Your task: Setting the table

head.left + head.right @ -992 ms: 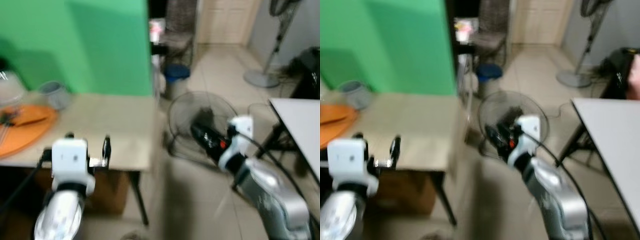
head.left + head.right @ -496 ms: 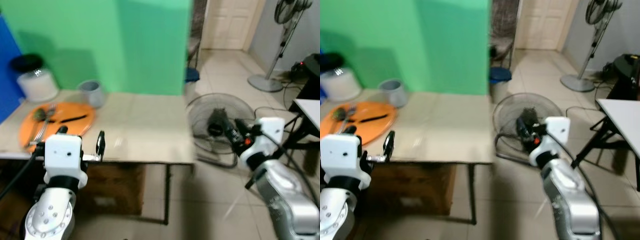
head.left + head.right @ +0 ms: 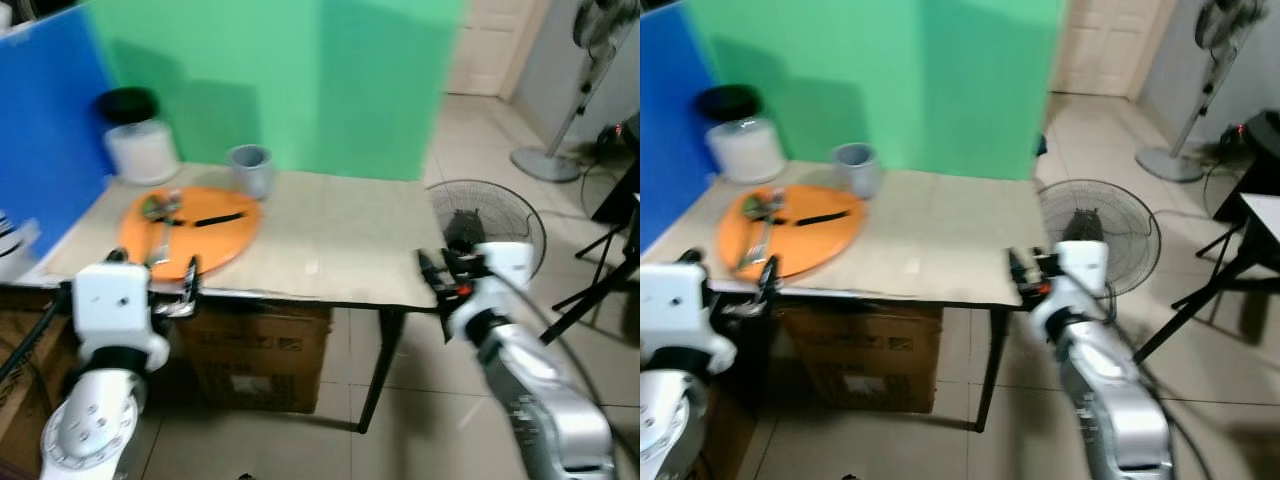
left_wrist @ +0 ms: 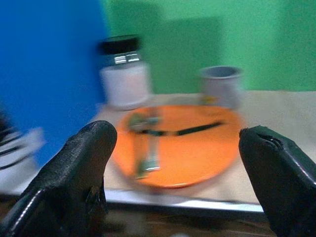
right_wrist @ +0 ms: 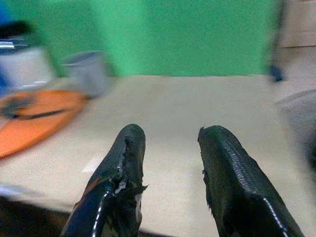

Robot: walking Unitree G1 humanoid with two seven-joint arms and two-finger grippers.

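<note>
An orange plate lies on the left part of a beige table. On it rest a fork, a spoon and a black-handled knife. A grey cup stands just behind the plate, and a white jar with a black lid stands at the back left. My left gripper hovers open at the table's near edge, in front of the plate, with nothing between its fingers. My right gripper is open and empty at the table's right front corner, its fingers pointing over the tabletop.
A blue panel stands along the left side of the table and a green panel behind it. A cardboard box sits under it. A round floor fan lies to the right, with a standing fan and a black stand beyond.
The camera has swung left, bringing the table, plate and blue panel towards the middle. Both arms keep about the same pose, and both grippers remain open.
</note>
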